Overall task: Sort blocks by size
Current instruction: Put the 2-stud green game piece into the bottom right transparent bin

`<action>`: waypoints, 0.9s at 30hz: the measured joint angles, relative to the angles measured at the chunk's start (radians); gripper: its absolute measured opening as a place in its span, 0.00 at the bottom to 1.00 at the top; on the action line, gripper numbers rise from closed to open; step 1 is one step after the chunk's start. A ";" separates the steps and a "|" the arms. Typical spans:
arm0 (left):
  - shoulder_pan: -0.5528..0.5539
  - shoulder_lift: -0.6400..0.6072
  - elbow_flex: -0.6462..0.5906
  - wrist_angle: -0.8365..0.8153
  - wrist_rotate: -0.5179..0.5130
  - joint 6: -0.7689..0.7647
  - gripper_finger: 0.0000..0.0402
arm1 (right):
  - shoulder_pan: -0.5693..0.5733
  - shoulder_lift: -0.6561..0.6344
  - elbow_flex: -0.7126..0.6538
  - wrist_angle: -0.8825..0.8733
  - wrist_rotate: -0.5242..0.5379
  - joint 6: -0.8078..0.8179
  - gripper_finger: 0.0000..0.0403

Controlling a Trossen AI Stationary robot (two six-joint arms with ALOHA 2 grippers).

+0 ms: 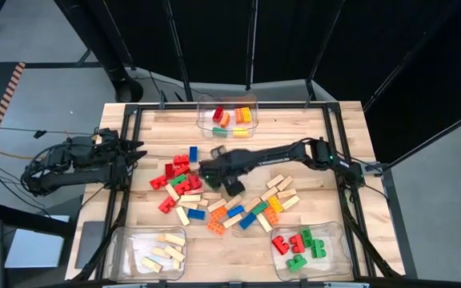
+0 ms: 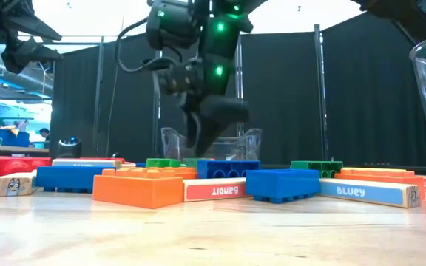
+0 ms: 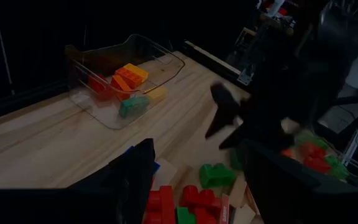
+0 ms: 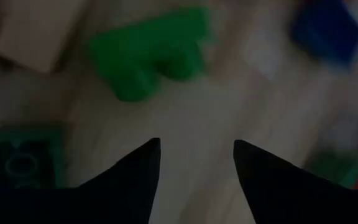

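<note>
Right claw (image 4: 196, 149) open above blocks (image 4: 149, 53).

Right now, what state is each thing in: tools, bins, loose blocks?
Right tool: open, empty, above the pile.
Left tool: open, empty, at the table's left edge.
Far bin: a few bricks.
Near-left bin: wooden bars.
Near-right bin: red and green bricks.
Loose blocks: unsorted.

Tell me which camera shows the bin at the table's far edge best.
The left wrist view: the clear bin shows whole, bricks visible inside. The high view shows it from above; the low view shows it partly hidden behind bricks; the right wrist view misses it.
</note>
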 joint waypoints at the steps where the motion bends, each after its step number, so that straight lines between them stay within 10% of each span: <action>1: 0.000 0.000 0.000 0.000 0.000 0.000 0.61 | -0.009 0.000 0.032 -0.053 -0.037 0.102 0.55; 8: 0.000 0.000 0.000 0.000 0.000 0.000 0.61 | -0.027 0.001 0.117 -0.012 -0.371 0.660 0.63; 15: 0.000 0.000 0.000 0.000 0.000 0.000 0.61 | 0.011 0.007 0.105 0.127 -0.153 0.701 0.72; 27: 0.000 0.000 0.000 0.000 0.000 0.000 0.61 | 0.009 0.082 0.075 0.169 -0.168 0.782 0.74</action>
